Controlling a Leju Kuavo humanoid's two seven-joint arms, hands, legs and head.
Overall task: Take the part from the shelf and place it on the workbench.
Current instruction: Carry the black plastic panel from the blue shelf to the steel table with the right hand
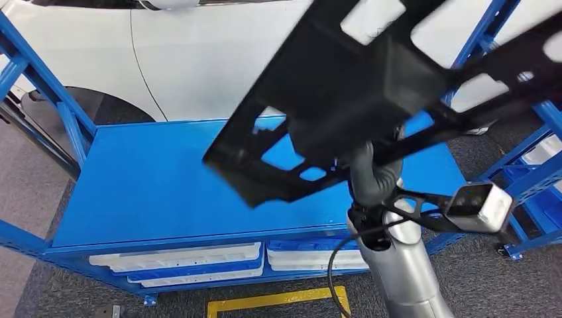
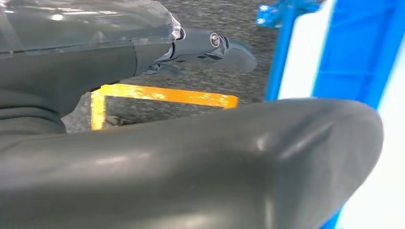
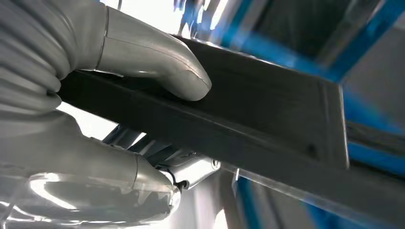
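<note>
Mostly hidden under its load in the head view, the right hand [image 3: 129,95] clamps thumb and fingers [image 3: 191,171] on opposite faces of the black part [image 1: 371,86], a flat frame with cut-out windows. That part is held tilted in the air above the blue workbench [image 1: 146,185], its upper end cut off by the picture's edge. White bins [image 1: 199,260] sit on the level below; a white car [image 1: 199,59] stands behind, blue shelf posts [image 1: 530,179] to the side, yellow floor tape [image 1: 278,301] nearer. At the left wrist, blurred, the left hand [image 2: 205,45] holds nothing, fingers straight.
</note>
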